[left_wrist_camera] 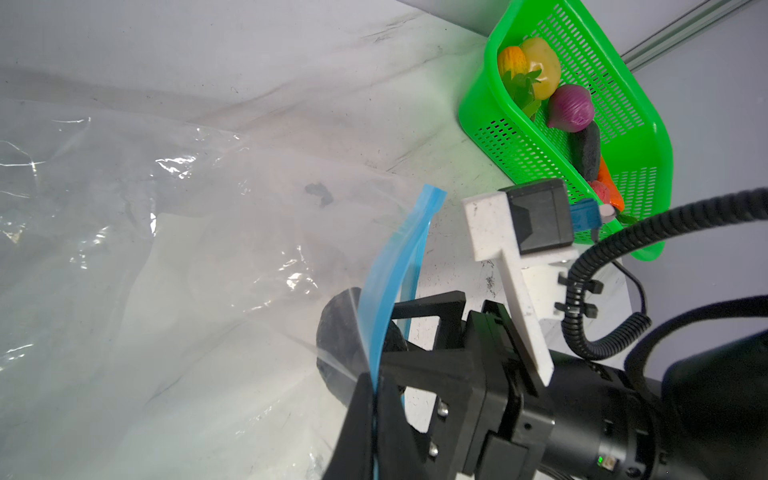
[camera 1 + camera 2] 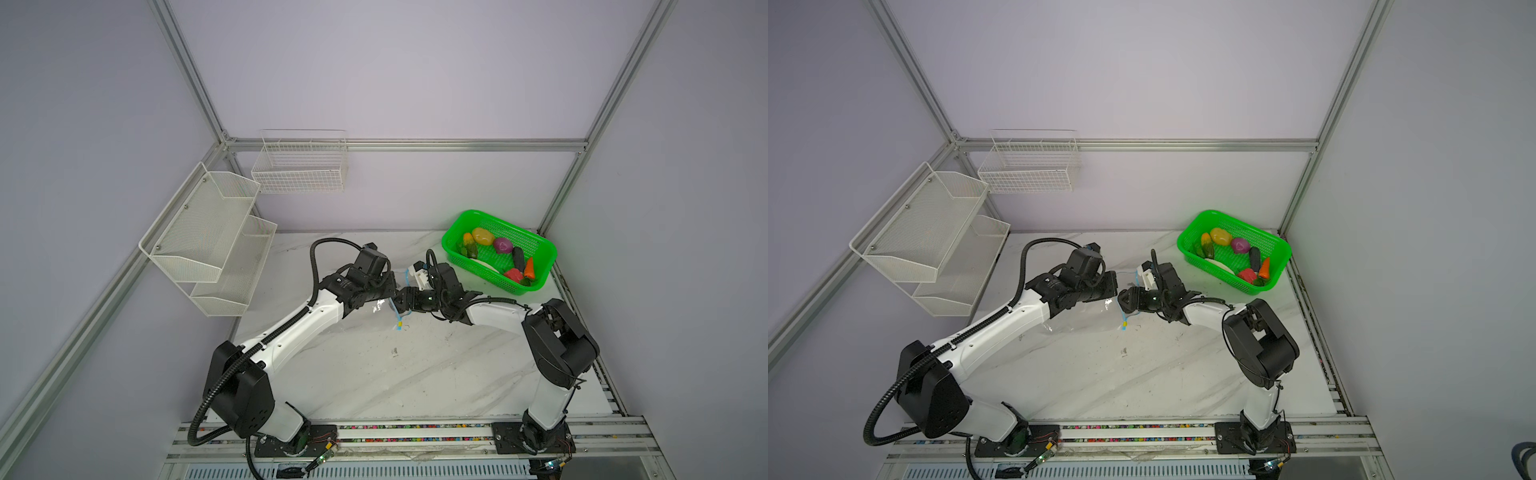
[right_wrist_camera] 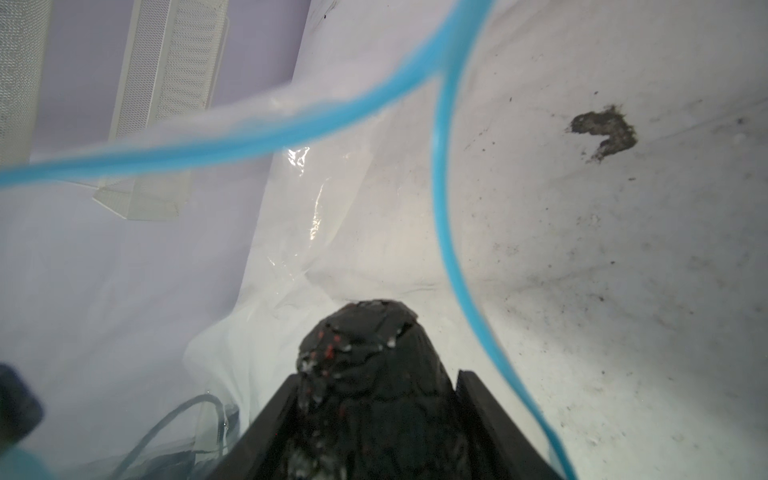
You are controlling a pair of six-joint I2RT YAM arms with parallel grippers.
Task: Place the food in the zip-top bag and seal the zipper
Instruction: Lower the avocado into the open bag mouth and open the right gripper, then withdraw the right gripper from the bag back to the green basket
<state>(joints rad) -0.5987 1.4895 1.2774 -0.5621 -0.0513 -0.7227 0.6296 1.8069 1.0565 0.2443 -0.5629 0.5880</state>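
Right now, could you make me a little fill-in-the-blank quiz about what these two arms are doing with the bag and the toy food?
1. The left pincer is shut on the ____ zipper strip.
2. The right pincer holds a dark toy avocado in the ____ mouth of the bag.
3. The yellow toy and the purple toy lie in the ____ basket.
Missing words: blue; open; green.

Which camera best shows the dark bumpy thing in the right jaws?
The right wrist view: the dark avocado fills the foreground between the jaws. The left wrist view shows it partly behind the blue zipper; in both top views, indiscernible.
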